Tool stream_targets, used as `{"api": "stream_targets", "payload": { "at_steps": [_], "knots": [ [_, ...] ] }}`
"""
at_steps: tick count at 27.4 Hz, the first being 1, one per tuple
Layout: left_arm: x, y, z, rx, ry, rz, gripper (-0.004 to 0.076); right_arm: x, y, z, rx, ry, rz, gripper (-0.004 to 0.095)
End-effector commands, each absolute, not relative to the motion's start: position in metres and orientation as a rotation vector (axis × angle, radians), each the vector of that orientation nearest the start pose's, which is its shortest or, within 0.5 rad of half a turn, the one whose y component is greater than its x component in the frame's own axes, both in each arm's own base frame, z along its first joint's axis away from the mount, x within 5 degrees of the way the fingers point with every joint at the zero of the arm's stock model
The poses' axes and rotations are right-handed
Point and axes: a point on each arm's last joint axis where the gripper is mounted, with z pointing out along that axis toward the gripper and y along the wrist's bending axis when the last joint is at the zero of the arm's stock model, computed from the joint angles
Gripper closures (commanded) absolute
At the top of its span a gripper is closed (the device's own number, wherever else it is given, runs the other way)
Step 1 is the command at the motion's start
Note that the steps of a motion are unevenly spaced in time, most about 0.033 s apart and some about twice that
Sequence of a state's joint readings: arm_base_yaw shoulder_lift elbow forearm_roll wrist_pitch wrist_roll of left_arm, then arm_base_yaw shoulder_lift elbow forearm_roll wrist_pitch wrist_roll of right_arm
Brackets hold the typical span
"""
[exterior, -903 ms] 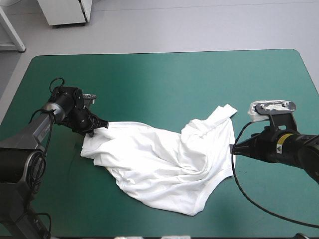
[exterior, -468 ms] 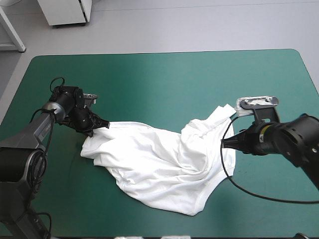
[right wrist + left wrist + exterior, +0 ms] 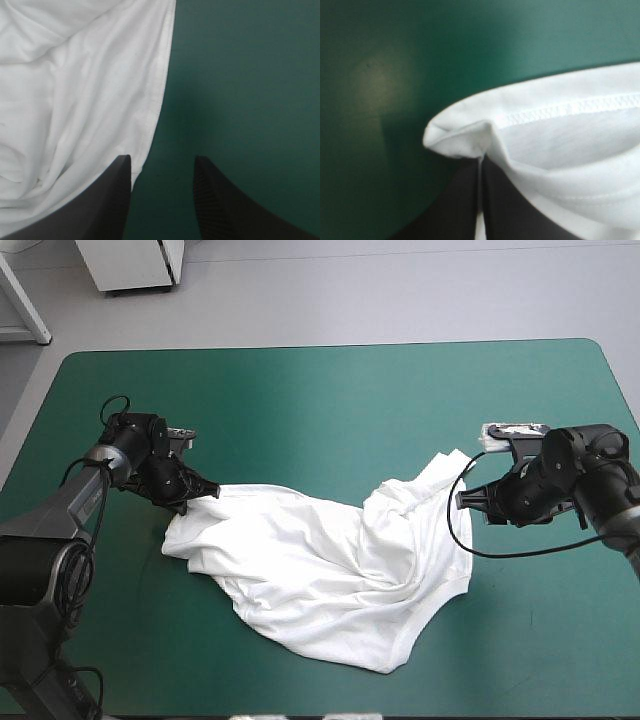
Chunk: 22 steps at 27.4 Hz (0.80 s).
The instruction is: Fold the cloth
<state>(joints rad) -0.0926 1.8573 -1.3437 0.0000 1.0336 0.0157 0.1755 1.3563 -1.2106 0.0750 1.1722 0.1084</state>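
The white T-shirt [image 3: 330,570] lies crumpled and partly spread across the middle of the teal-green table. My left gripper [image 3: 195,493] is at the shirt's left corner and is shut on the T-shirt; the left wrist view shows a hemmed fold of the T-shirt [image 3: 555,145] pinched at the tips of the two meeting black fingers [image 3: 465,200]. My right gripper [image 3: 463,500] hovers over the shirt's right edge, just below its upturned corner. In the right wrist view the right gripper [image 3: 162,165] is open, one finger over the T-shirt's [image 3: 75,90] edge, the other over bare cover.
Bare teal-green cover [image 3: 350,400] stretches from the shirt to the far edge and lies to the right of the right gripper. The near edge of the table runs close below the shirt's lowest fold [image 3: 385,665].
The right gripper has swung from beside the shirt's lower right edge toward the far side, now by the upturned corner. The left gripper and the shirt have stayed put.
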Motion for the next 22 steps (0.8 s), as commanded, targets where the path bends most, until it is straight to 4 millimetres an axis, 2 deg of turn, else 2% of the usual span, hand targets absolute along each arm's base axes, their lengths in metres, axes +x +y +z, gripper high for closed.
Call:
{"api": "stream_targets", "payload": {
  "at_steps": [1,7,11,17,22],
  "knots": [
    [0.363,-0.032,0.213,0.171,3.005,0.013,0.0733,0.266,0.052,0.330,-0.133,2.770,0.195,0.0494],
    [0.363,-0.032,0.213,0.168,3.005,0.008,0.0733,0.290,0.058,0.300,-0.147,2.835,0.218,0.0476],
    [0.363,-0.032,0.213,0.168,3.005,0.008,0.0733,0.295,0.063,0.277,-0.147,2.907,0.280,0.0475],
    [0.363,-0.032,0.213,0.168,3.005,0.008,0.0733,0.291,0.063,0.254,-0.114,2.926,0.298,0.0476],
    [0.363,-0.032,0.213,0.168,3.007,0.008,0.0733,0.283,0.077,0.237,-0.154,2.931,0.306,0.0476]
  ]
}}
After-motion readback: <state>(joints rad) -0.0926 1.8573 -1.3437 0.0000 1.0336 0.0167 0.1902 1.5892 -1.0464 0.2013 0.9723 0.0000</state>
